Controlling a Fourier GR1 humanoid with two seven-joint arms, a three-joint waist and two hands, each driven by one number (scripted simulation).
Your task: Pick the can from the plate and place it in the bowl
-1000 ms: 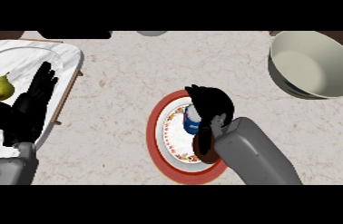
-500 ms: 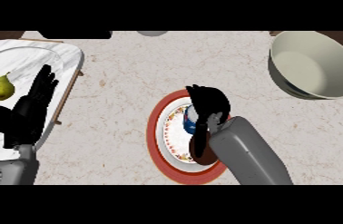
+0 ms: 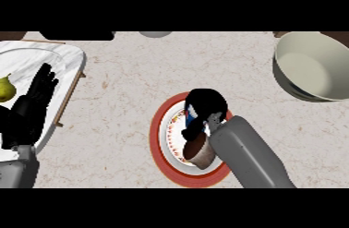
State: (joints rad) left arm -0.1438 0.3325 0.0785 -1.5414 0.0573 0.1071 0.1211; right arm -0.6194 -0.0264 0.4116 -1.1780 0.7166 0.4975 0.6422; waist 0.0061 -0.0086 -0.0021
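Note:
A red-rimmed plate (image 3: 158, 140) with a white patterned centre lies in the middle of the counter. On it stands the can (image 3: 192, 115), of which only a sliver of blue and white shows. My right hand (image 3: 206, 105) covers the can from above, with its fingers curled round it. The large pale bowl (image 3: 315, 65) sits at the upper right, well apart from the plate, with nothing inside. My left hand (image 3: 33, 107) rests open at the left edge, fingers pointing up, over a white tray.
A white tray (image 3: 63, 61) at the left holds a green pear (image 3: 5, 87). Bare marbled counter stretches between the plate and the bowl. A small grey object (image 3: 155, 34) and a dark shape (image 3: 76, 35) sit at the far edge.
My right hand has closed further round the can, hiding more of it. The left hand, plate and bowl have not moved.

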